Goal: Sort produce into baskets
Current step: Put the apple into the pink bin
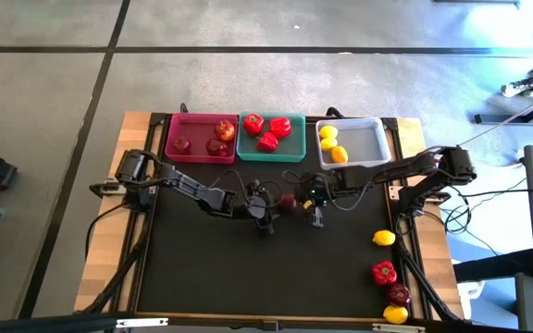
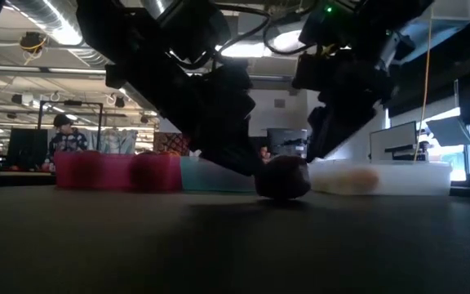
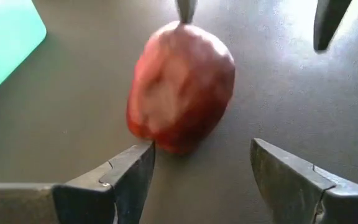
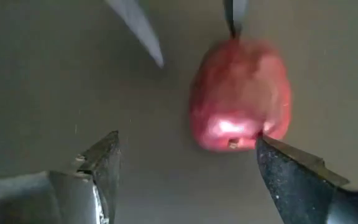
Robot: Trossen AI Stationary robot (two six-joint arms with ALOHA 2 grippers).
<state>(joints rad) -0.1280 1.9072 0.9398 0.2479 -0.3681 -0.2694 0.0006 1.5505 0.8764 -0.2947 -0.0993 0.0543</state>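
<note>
A dark red apple [image 1: 288, 201] lies on the black mat at the table's middle; in the low view [image 2: 282, 178] it rests on its underside. My left gripper [image 1: 268, 211] is open just left of it, and the apple [image 3: 179, 87] lies ahead of its fingers. My right gripper [image 1: 311, 205] is open just right of it, with the apple [image 4: 238, 93] ahead of its fingers. At the far edge stand the pink basket [image 1: 169, 139] with apples, the teal basket [image 1: 299, 148] with red peppers, and the white basket [image 1: 368, 143] with lemons. My left gripper has one fingertip [image 3: 143, 155] right at the apple's near edge [image 3: 166, 146]; I cannot tell whether it touches. My right gripper has one fingertip [image 4: 272, 152] right at the apple's edge [image 4: 257, 127]; I cannot tell whether it touches. The apple lies on the mat.
At the table's near right lie a lemon [image 1: 384, 238], a red pepper [image 1: 384, 272], a dark apple [image 1: 398, 294] and another lemon [image 1: 395, 314]. In the room behind, a person [image 2: 62, 135] shows at the left of the low view.
</note>
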